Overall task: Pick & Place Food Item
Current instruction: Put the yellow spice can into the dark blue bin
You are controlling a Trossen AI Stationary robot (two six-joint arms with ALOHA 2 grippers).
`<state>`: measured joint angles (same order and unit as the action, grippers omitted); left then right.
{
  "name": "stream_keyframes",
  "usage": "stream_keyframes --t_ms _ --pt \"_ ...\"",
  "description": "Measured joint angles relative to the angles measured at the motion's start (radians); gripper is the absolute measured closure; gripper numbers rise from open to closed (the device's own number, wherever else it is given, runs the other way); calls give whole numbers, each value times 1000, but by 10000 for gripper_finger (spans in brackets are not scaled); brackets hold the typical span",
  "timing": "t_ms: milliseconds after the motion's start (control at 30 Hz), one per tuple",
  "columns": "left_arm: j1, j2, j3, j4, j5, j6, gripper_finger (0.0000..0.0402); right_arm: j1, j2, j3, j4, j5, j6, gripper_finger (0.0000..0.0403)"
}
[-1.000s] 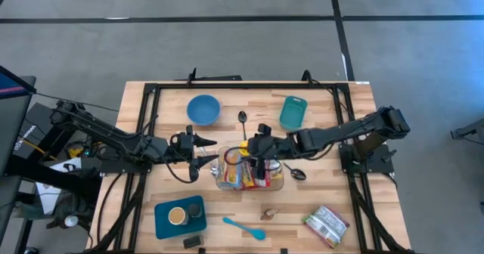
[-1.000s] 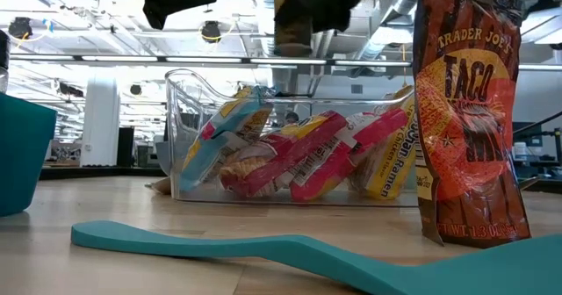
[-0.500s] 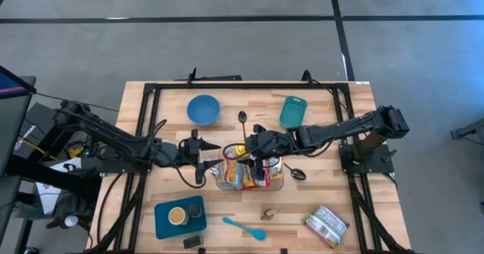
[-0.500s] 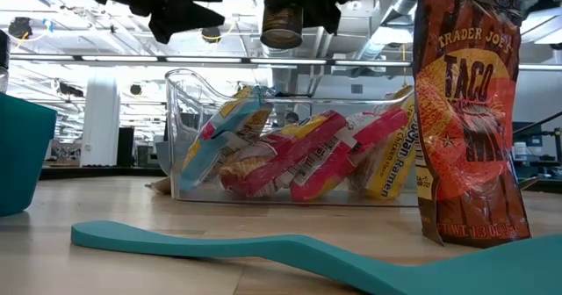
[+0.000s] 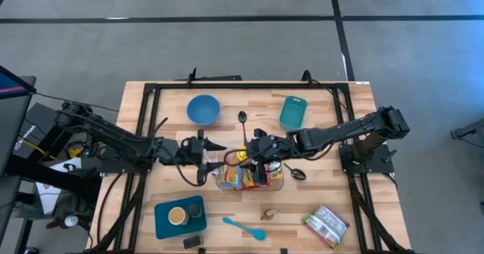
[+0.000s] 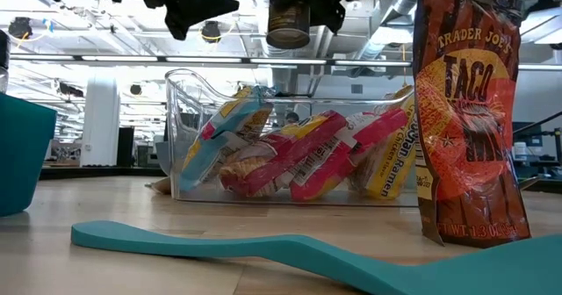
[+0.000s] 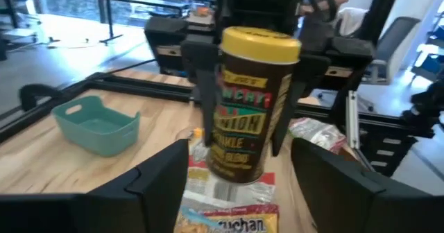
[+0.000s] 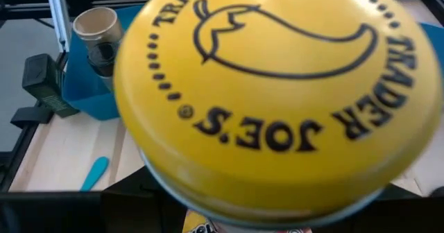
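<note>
- The jar (image 7: 251, 105), a brown tub with a yellow lid and a "crunchy onion" style label, hangs upright in the air just above the clear bin (image 6: 290, 137) near the middle of the counter (image 5: 333, 201).
- The right hand (image 5: 255, 150) grips the jar from its two sides, its dark fingers (image 7: 200, 87) pressed against the jar's wall below the lid; the jaws stand fairly wide because the jar fills them.
- In the right wrist view the yellow lid (image 8: 277, 87), printed with a chili pepper and "Trader Joe's", fills nearly everything.
- The left hand (image 5: 208, 157) hovers just beside the bin on the side toward the counter's left edge, pointing at the jar; its fingers (image 7: 156, 177) are spread apart and hold nothing.
- The clear bin holds packets of ramen (image 6: 299, 159) in yellow, pink and blue wrappers, leaning against each other.
- A spoon (image 5: 243, 119) lies beyond the bin toward the far edge, and another spoon (image 5: 296, 174) lies just beside the bin on the right.
- A blue bowl (image 5: 203, 109) and a teal basket (image 5: 293, 112) sit near the far edge.
- A blue tray (image 5: 180, 216) carrying a small cup sits toward the near left corner.
- A teal spatula (image 5: 243, 227) lies near the near edge, and a food bag (image 5: 327, 224) lies toward the near right corner.
</note>
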<state>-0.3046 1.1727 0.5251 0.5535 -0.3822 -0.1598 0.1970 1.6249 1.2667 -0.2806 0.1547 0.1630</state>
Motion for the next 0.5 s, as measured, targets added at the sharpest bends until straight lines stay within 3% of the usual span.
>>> stream_keyframes --t_ms 233,500 --pt "26 57 1 67 9 52 91 6 0 0 -3 -4 16 192" --pt "26 78 55 65 50 75 76 12 0 0 -12 -38 21 191"
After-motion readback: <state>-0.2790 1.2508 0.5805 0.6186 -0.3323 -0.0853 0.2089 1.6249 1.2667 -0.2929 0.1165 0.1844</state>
